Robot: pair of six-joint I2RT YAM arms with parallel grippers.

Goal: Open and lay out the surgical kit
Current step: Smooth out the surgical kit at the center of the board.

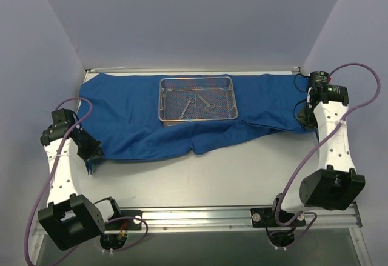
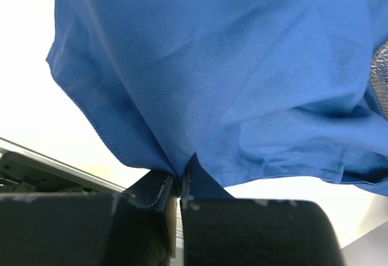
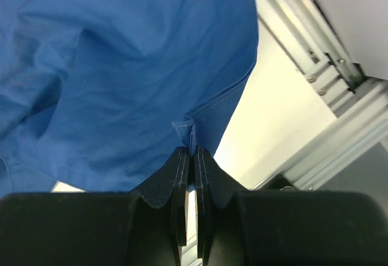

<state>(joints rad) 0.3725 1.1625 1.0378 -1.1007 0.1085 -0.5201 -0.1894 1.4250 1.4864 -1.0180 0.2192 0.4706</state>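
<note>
The left hand (image 2: 179, 181) and right hand (image 3: 193, 157) each pinch an outer edge of the cloth (image 1: 133, 117), probably to pull it flat on the tabletop (image 1: 242, 175) under the tray (image 1: 197, 79) of instruments (image 1: 197, 103)

Lab test cell: plain grey-violet panels (image 1: 182, 17) enclose white tabletop (image 1: 230, 175); aluminium mounting rail (image 1: 200, 217) along frame bottom.

The instruments (image 1: 189, 106) look like scissors or clamps.
</note>
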